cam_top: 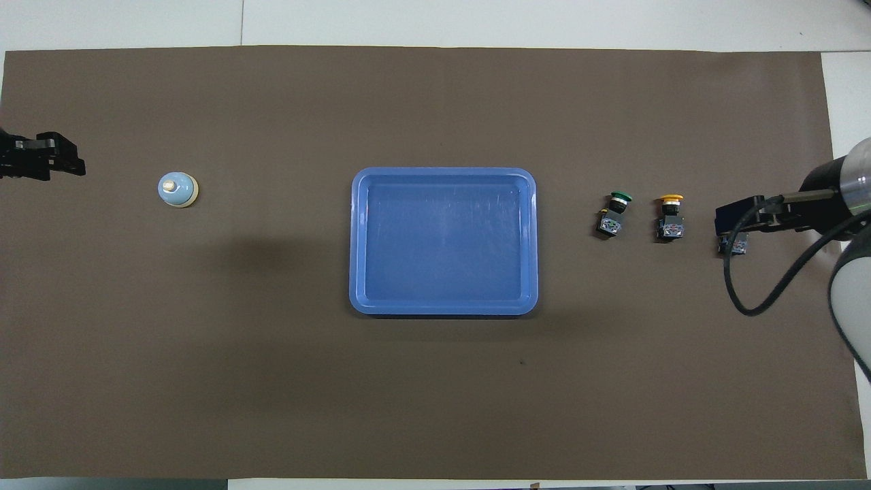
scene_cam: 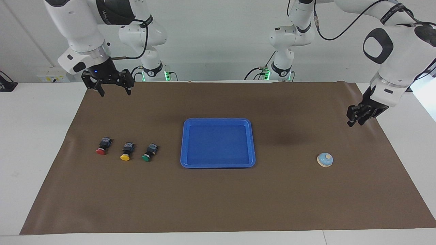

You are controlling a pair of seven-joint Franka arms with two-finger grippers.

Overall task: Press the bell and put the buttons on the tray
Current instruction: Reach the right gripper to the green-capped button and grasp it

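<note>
The light blue bell stands alone on the brown mat toward the left arm's end. My left gripper hangs in the air clear of it, over the mat's edge at that end. The blue tray lies mid-mat with nothing in it. Toward the right arm's end the red button, yellow button and green button lie in a row. My right gripper is raised and open, holding nothing. In the overhead view it covers most of the red button.
A brown mat covers most of the white table. A black cable loops down from the right arm's wrist. Both arm bases stand at the robots' edge of the table.
</note>
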